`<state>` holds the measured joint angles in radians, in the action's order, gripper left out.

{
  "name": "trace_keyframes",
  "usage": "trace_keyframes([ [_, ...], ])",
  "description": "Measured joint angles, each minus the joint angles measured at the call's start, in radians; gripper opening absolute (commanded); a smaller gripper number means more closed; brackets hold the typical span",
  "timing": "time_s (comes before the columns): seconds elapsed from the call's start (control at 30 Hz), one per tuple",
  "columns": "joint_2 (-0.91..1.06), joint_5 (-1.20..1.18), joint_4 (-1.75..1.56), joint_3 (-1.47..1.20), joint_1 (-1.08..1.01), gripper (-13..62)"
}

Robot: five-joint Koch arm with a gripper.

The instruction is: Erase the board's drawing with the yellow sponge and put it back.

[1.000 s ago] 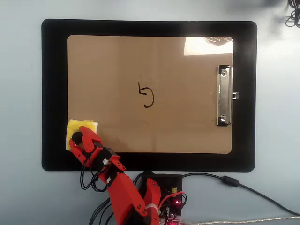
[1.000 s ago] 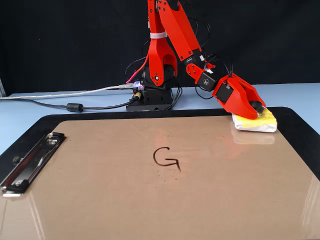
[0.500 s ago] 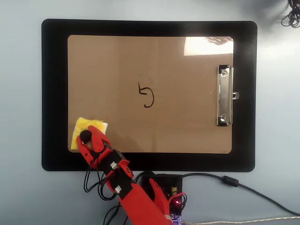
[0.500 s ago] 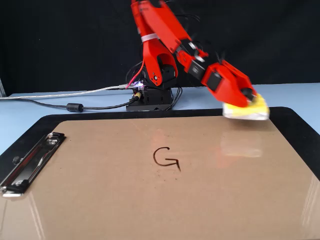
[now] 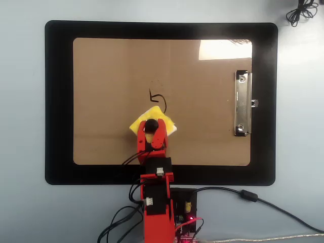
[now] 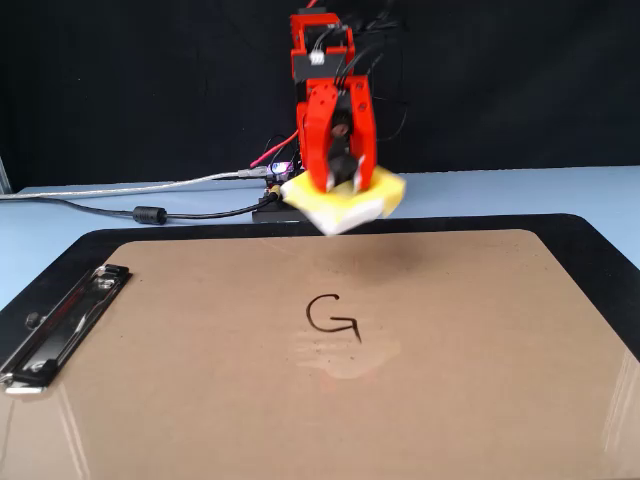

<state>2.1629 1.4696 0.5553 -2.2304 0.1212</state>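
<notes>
The brown board [image 5: 111,76] [image 6: 500,380] lies on a black mat, its metal clip [image 5: 243,104] [image 6: 60,325] at the right in the overhead view. The black drawing [image 5: 156,98] [image 6: 332,316] sits near the board's middle. My red gripper [image 5: 151,127] [image 6: 340,172] is shut on the black knob of the yellow sponge [image 5: 139,121] [image 6: 345,200]. The sponge hangs tilted in the air above the board, just on the arm's side of the drawing. In the overhead view it covers the drawing's lower part.
The black mat [image 5: 58,101] [image 6: 600,250] frames the board. The arm's base [image 5: 177,207] [image 6: 305,195] with its cables stands at the mat's edge. A grey cable [image 5: 263,202] [image 6: 130,213] runs off over the light blue table.
The gripper lifted the sponge off the board's corner and swung it to the middle, above the board beside the drawing.
</notes>
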Motion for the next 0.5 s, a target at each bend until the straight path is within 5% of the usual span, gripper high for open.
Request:
trace_keyframes([
  [0.3, -0.328, -0.026, -0.287, -0.038, -0.087, -8.2],
  [0.5, -0.281, -0.029, -0.499, -0.252, -0.089, -8.2],
])
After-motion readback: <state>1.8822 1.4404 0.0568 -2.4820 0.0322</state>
